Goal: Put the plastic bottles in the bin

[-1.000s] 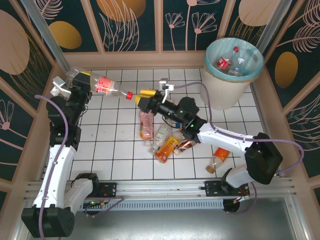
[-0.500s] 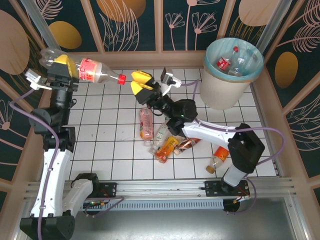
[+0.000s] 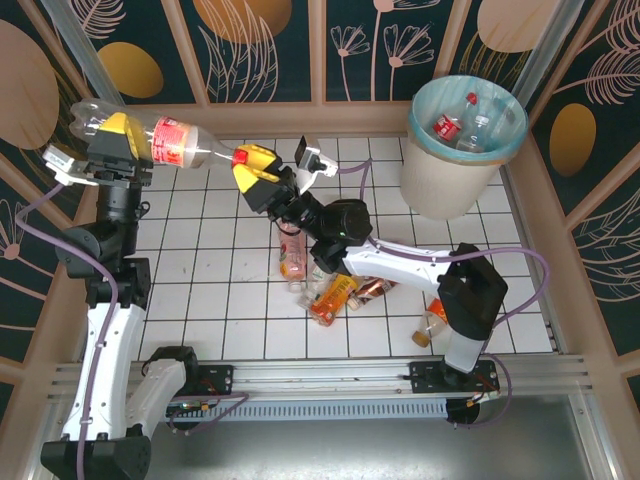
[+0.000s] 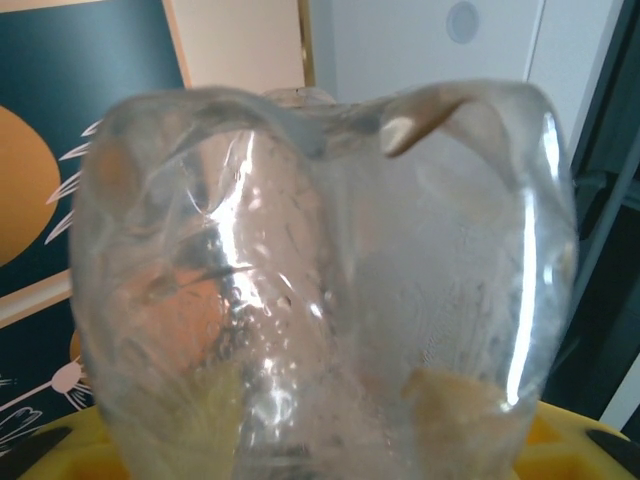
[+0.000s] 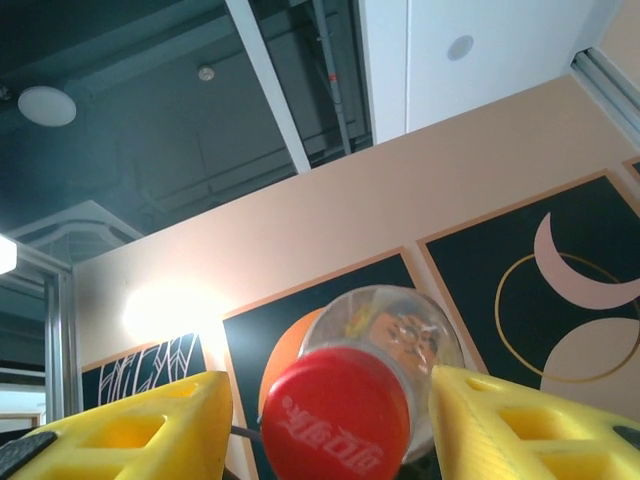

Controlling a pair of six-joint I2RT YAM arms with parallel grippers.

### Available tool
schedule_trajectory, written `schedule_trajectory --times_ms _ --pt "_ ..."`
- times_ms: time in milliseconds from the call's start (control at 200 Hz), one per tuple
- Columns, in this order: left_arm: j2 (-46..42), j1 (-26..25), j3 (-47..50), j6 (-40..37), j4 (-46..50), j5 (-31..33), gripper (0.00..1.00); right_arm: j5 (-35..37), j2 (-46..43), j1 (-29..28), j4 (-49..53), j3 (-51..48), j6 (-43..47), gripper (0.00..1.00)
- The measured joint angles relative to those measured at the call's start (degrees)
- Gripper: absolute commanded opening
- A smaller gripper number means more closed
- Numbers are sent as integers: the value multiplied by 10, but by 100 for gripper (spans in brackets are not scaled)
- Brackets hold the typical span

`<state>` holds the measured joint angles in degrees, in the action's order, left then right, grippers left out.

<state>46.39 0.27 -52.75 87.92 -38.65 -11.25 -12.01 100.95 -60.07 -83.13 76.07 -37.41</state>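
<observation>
The bottle [image 3: 172, 140] I was working on, clear with a red label, lay level in the air over the bench's [image 3: 200, 300] far left corner, well apart from the bin [image 3: 440, 190] at the far right corner. My left tool [image 3: 118, 135] was clamped round its base end, and that wrist view looked straight onto the crumpled bottom [image 4: 320, 280]. Its red cap [image 5: 335, 425] sat between the yellow fingers [image 5: 150, 425] of my right tool [image 3: 248, 165], with a gap on each side, so that tool was open and gripping nothing. I judged the hand-over the risky part. The cap sat out near the fingertips, so a pinch there would be shallow, and a long bottle held by a small round cap could swing down or slip free once the left tool let go. Let go too soon, it would drop at the far left, the wrong side of the bench. Compared with a second earlier, the left tool had carried the bottle higher and further toward the far left corner, and the right tool had followed from just beside the cap to astride it, its jaws narrowing. The loose bottles [image 3: 330, 285] mid-bench and the two in the bin had not moved.
</observation>
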Motion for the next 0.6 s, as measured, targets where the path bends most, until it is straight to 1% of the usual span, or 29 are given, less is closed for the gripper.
schedule_trajectory --times_ms 55,130,195,410,520,600 --pt "0 0 4 2 0 0 47 3 4 0 0 6 0 52" --pt "0 0 7 3 -1 0 47 6 12 0 2 21 0 46" --pt "0 0 8 3 -2 1 47 9 21 0 5 37 -2 44" --pt "-7 0 21 5 -1 13 47 30 38 -1 11 61 -5 44" --pt "-9 0 24 5 -1 18 48 41 42 -3 17 65 -5 49" --pt "-11 0 25 4 -1 21 48 50 44 -7 26 72 -5 49"
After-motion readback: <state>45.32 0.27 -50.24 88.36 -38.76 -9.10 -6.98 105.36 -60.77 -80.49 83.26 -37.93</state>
